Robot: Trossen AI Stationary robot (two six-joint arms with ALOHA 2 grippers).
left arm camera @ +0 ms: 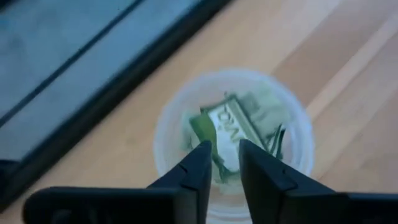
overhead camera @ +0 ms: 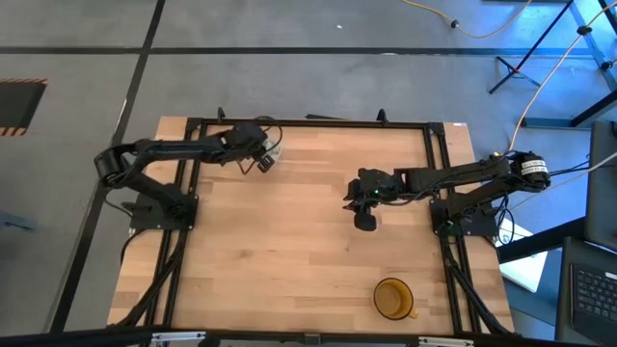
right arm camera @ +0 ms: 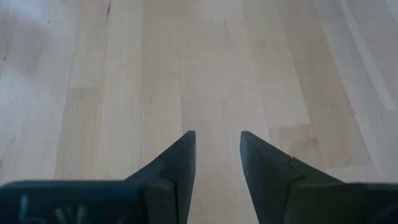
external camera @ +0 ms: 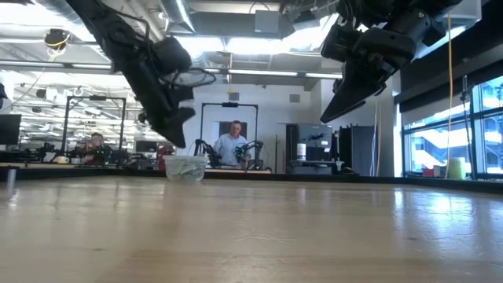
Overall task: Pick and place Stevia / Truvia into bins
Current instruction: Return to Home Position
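The bin, a small clear cup [overhead camera: 276, 151], stands near the table's far edge, left of centre; the low view shows the cup [external camera: 185, 167] on its base. Several green-and-white sachets [left arm camera: 233, 124] lie inside it. My left gripper [left arm camera: 225, 152] hangs just over the cup's mouth, pointing down, fingers a little apart with nothing between them; it also shows in the low view [external camera: 179, 141]. My right gripper [right arm camera: 217, 143] is open over bare wood right of the table's centre [overhead camera: 364, 220], raised well above the tabletop [external camera: 326, 116].
An amber cup [overhead camera: 393, 299] stands near the table's near edge, right of centre. A black frame rail [overhead camera: 308, 122] runs along the far edge just behind the clear cup. Bare wood [overhead camera: 289, 241] lies between the arms. People sit at desks in the room beyond the table.
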